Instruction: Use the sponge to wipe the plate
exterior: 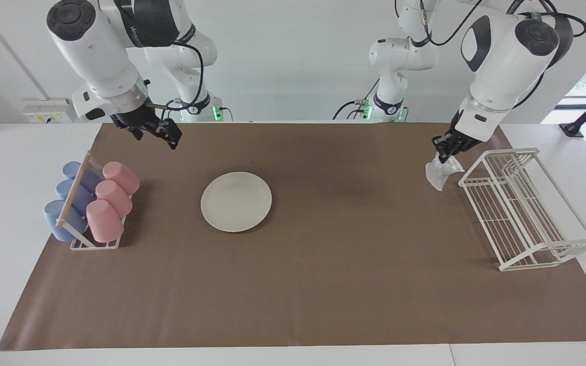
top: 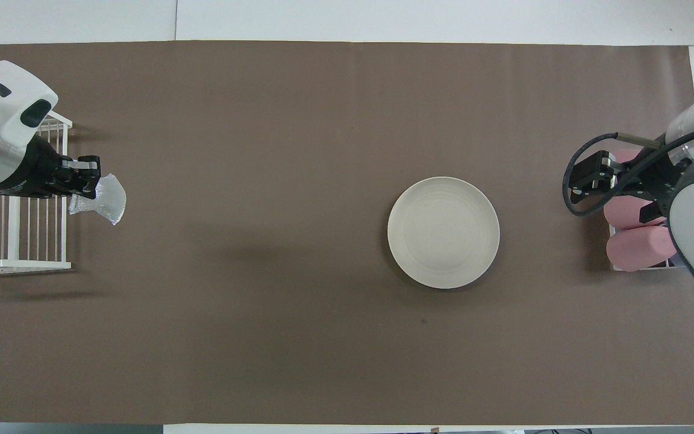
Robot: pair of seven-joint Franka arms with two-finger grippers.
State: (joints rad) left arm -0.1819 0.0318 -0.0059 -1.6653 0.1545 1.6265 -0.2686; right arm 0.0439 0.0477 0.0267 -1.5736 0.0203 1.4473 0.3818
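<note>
Plate (exterior: 236, 202) sits flat on the brown mat (exterior: 323, 284), roughly mid-table but toward the right arm's end, nothing on it, nothing touching it. You've got clear mat all round it.

Sponge (exterior: 440, 172) is well apart from the plate, up in the air at the left arm's end of the table. Your left gripper (exterior: 444, 150) has it clenched – fingertips pinched round its middle, the ends flaring out on both sides, crumpled. In the overhead view the sponge (top: 101, 201) shows just beside the white wire rack (top: 15, 199), over the mat at the rack's edge, w/ the left gripper (top: 89, 184) coming in over the rack itself. Facing view says the same: sponge hangs right by the rack's (exterior: 522, 208) upper corner, whether it touches the wire you can't tell.

Right gripper (exterior: 170, 136) – released, jaws standing apart, holding nothing. It's up over the mat, about midway from front to back, between the plate and the cup holder. Overhead view puts the right gripper (top: 588, 181) partly over the pink cups (top: 633, 241), well above them.

Cup holder (exterior: 87, 208) at the right arm's end: three pink cups (exterior: 110, 201) and three blue cups (exterior: 69, 198) lying tilted in two rows, pink row on the plate's side, a wooden bar across the top
</note>
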